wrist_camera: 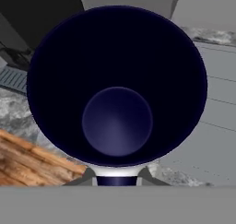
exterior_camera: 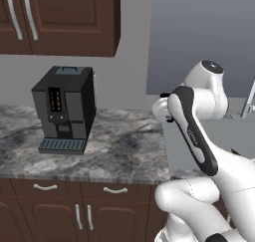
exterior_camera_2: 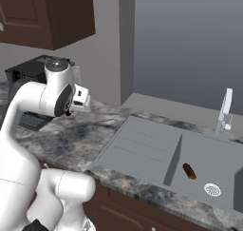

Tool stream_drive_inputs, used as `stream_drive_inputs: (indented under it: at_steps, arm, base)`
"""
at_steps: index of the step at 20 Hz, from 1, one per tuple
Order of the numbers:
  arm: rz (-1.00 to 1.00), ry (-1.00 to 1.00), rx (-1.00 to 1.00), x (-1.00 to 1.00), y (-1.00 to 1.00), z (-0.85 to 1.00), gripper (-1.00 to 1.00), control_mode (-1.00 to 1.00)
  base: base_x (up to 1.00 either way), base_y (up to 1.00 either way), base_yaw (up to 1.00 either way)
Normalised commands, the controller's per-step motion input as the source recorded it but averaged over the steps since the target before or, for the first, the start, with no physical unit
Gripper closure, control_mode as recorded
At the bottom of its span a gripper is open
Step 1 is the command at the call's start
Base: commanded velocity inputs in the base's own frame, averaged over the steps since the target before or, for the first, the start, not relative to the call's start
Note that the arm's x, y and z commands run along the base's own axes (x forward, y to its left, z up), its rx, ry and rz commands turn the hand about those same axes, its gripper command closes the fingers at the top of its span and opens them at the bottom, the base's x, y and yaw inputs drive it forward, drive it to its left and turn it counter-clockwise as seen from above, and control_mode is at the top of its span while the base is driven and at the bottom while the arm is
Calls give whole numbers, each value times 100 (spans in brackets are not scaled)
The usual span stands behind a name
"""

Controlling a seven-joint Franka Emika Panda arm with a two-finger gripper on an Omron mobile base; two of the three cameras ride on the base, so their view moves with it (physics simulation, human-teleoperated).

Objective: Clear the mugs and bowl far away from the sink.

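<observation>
The tool [wrist_camera: 117, 174] grips the navy-lined mug [wrist_camera: 117, 85] by its handle, centre frame; the sink [exterior_camera_2: 199, 166] lies lower right in the right base view; a coffee machine [exterior_camera: 64, 109] stands left on the counter [exterior_camera: 114, 151].

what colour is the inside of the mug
Dark navy, seen best in the hand view, looking straight down into the mug.

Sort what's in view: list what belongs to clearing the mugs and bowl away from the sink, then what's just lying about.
Part of the job:
- navy-lined mug, held right at the gripper
- sink

Just lying about:
- coffee machine
- small brown item in the basin
- faucet
- wooden floor
</observation>
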Motion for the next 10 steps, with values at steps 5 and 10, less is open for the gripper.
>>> stream_drive_inputs:
  at_steps: [5,10]
  arm:
    - [2,-11,-9,-58,0,35,100,-100]
    - [0,-7,-8,-22,0,7,100,100]
  base:
    - [0,0,0]
    - [-6,-1,-10]
